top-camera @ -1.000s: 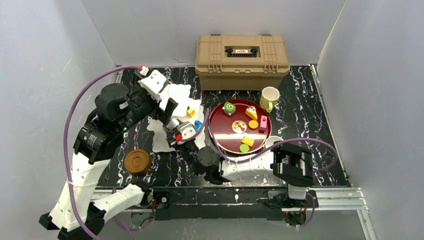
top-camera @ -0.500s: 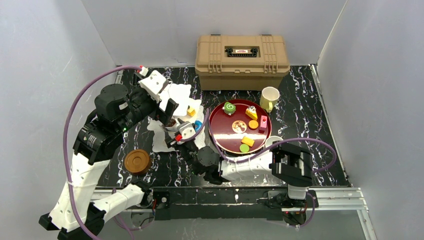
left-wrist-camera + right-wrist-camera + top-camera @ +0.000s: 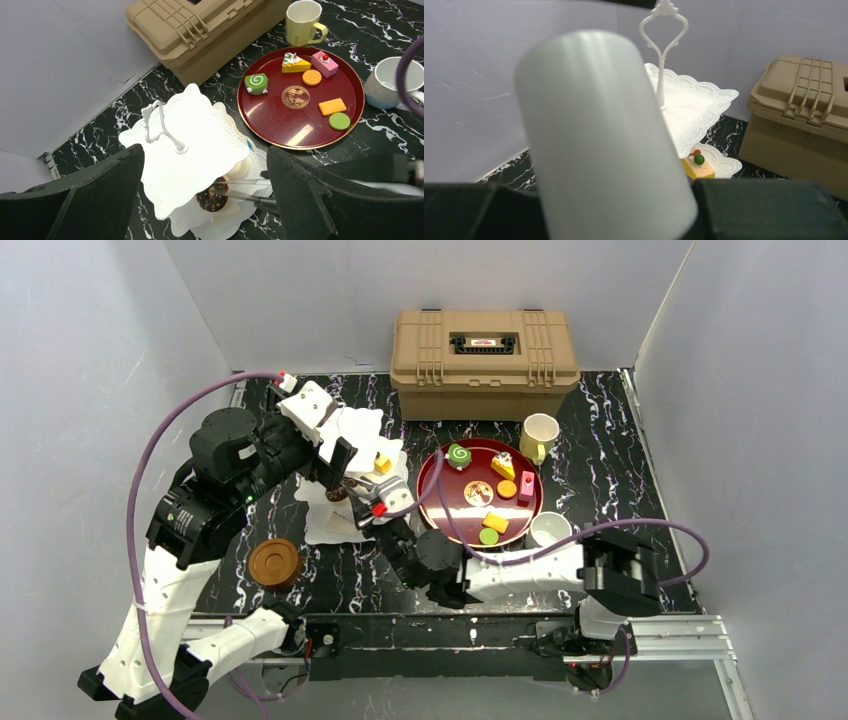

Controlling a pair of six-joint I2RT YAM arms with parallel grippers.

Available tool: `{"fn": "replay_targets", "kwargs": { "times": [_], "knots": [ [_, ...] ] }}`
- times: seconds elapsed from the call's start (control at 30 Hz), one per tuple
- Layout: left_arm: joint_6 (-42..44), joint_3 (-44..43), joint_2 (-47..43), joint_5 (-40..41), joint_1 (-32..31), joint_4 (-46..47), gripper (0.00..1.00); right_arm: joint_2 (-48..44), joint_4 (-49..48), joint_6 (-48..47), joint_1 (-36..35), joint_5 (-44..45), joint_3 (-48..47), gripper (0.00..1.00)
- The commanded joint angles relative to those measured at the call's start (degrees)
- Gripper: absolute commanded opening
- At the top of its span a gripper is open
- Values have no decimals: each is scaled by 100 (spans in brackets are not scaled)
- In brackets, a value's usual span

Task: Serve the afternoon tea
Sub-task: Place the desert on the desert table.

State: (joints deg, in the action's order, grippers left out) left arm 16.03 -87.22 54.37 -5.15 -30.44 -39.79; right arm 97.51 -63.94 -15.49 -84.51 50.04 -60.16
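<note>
The white three-tier stand point(image 3: 345, 430) stands left of the dark red tray point(image 3: 440, 512). My left gripper point(image 3: 204, 152) hovers open and empty above the stand point(image 3: 195, 150). My right gripper point(image 3: 374, 502) reaches the stand's near side, shut on metal tongs point(image 3: 250, 192) whose tips pinch a chocolate donut point(image 3: 212, 200) on a lower tier. The tongs' pale handle point(image 3: 599, 140) fills the right wrist view. A yellow cake point(image 3: 698, 167) sits on a lower tier. The green roll point(image 3: 256, 83) and several other pastries lie on the tray. The blue donut is hidden.
The cream-yellow mug point(image 3: 539, 433) stands behind the tray and the white mug point(image 3: 552, 528) at its right front. Brown coasters point(image 3: 275, 562) are stacked at front left. The tan case point(image 3: 484, 348) stands along the back edge. The right arm's cable crosses the tray.
My right arm has moved a little to the right, uncovering more of the white mug, and its gripper has shifted slightly right beside the stand. The blue donut is no longer visible. My left arm has not moved.
</note>
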Motion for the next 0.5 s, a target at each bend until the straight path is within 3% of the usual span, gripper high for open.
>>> {"fn": "replay_targets", "kwargs": {
  "times": [0.0, 0.47],
  "knots": [
    [-21, 3, -66, -72, 11, -64, 90, -787, 199, 489, -39, -23, 251, 33],
    [-28, -85, -5, -65, 10, -64, 90, -866, 873, 1100, -48, -320, 546, 28]
  ]
}}
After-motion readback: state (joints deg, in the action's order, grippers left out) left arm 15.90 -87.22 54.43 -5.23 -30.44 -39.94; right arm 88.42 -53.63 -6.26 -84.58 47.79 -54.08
